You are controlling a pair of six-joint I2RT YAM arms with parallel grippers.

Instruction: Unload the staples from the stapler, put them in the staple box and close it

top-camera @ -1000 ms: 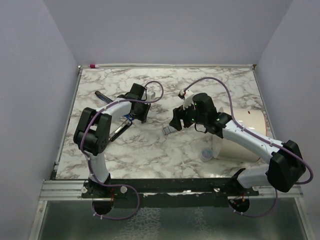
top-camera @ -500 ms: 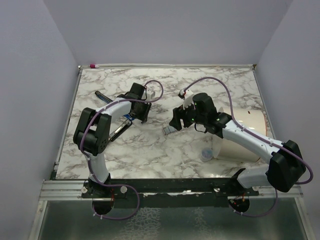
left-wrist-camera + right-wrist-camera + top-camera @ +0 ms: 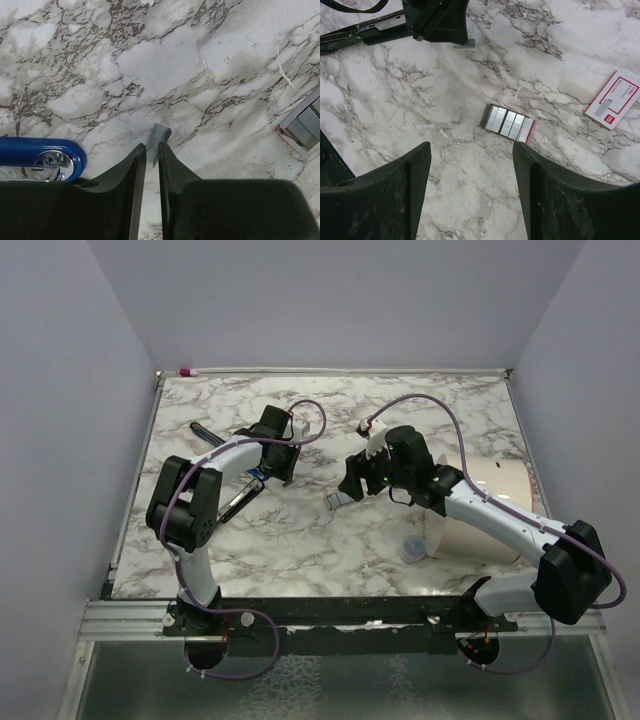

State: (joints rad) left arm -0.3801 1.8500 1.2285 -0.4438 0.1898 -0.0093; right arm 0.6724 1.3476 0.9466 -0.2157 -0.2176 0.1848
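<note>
The staples (image 3: 162,134) lie on the table (image 3: 175,60) just ahead of the left end effector (image 3: 152,147). The strip slants toward upper right, its near end between the almost-closed fingers; I cannot tell whether it is pinched.

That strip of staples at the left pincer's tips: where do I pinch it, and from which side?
Take the staple strip across its narrow width, on its two long sides, at the near end between the tips of the left pincer. Come from above, fingers along its length: it lies flat and thin on the marble, so a sideways push would probably just slide it.
</note>
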